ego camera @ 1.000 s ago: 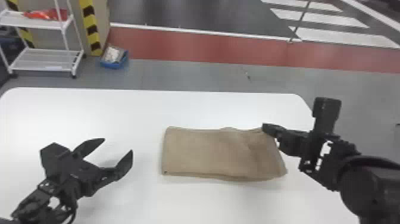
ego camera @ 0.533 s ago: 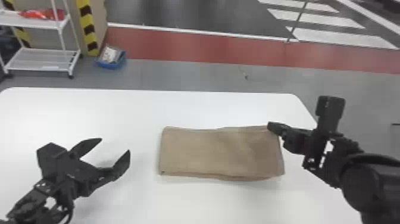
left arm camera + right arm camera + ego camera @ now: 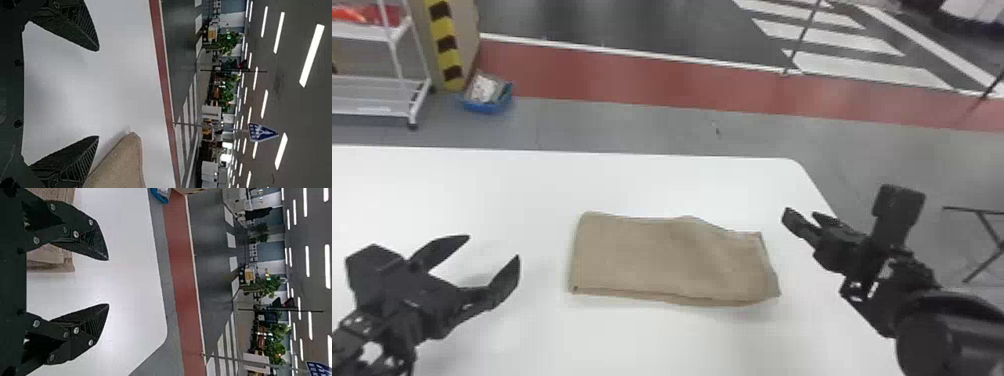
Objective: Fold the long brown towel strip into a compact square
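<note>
The left gripper (image 3: 493,246) stands wide and empty over the table's left side; the right gripper (image 3: 799,212), half open and also empty, is near the right edge. Between them, apart from both, the brown towel (image 3: 672,260) lies folded in a layered oblong on the white table (image 3: 652,185). Beyond, a blue bin (image 3: 486,106) sits on the floor beside a white shelf rack (image 3: 374,107).

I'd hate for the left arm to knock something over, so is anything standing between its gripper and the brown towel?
Nothing visible stands in the way: from the open left gripper to the towel's left end runs white tabletop.
</note>
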